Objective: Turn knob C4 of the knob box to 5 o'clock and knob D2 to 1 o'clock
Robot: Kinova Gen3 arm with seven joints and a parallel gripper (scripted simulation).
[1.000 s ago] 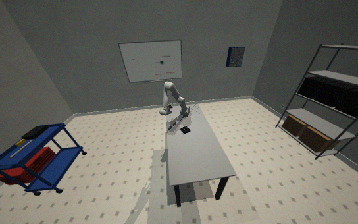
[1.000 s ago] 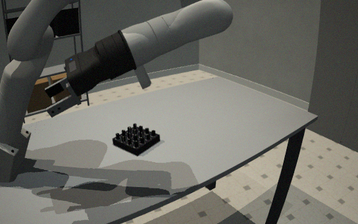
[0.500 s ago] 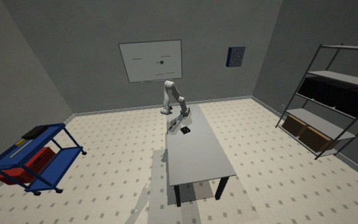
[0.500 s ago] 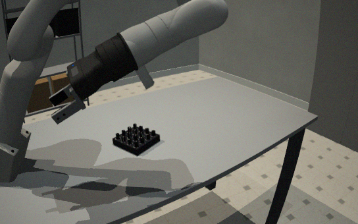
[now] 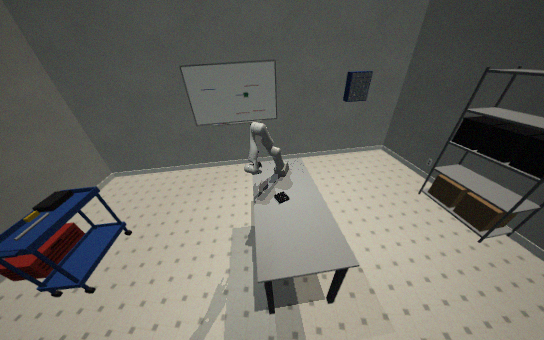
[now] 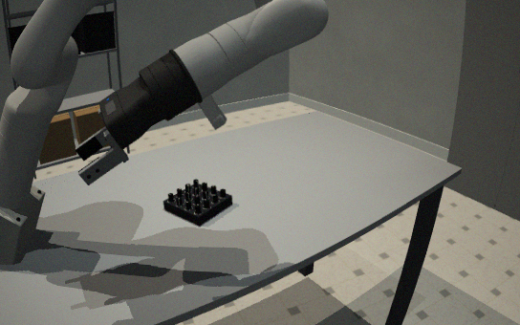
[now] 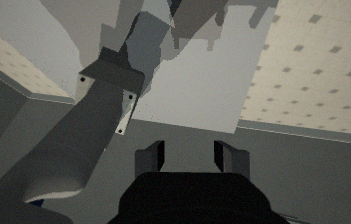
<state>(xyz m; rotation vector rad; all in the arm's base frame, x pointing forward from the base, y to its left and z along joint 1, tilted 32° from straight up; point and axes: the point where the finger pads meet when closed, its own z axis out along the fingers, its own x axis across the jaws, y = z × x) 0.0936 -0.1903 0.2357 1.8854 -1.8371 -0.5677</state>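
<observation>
A low, square black knob box (image 5: pixel 284 199) (image 6: pixel 201 204) is seen seated level on the grey rectangular bench (image 5: pixel 300 235) (image 6: pixel 354 158) (image 7: pixel 196 95). Its top is crowded with short, upright black cylindrical knobs (image 6: pixel 204 185), set in straight rows, four by four, and separated by narrow gaps. Small pale flecks are shown among them, but the white lines, hour marks and printed names are too small to be read, so no knob's direction can be told. In the exterior view, one corner of the box is pointed toward 6 o'clock, and two dark, plain side walls are exposed. Broad shadows are cast on the bench at the box's 7 o'clock. The box is placed well apart from the black and grey two-finger end effector (image 6: pixel 84 166) (image 7: pixel 189 151), at about 4 o'clock from it in that view. The end effector is held above the bench by the pale grey jointed arm (image 5: pixel 257 130) (image 6: pixel 253 43) (image 7: pixel 71 145); its fingers are spread wide, and nothing is gripped between them.
</observation>
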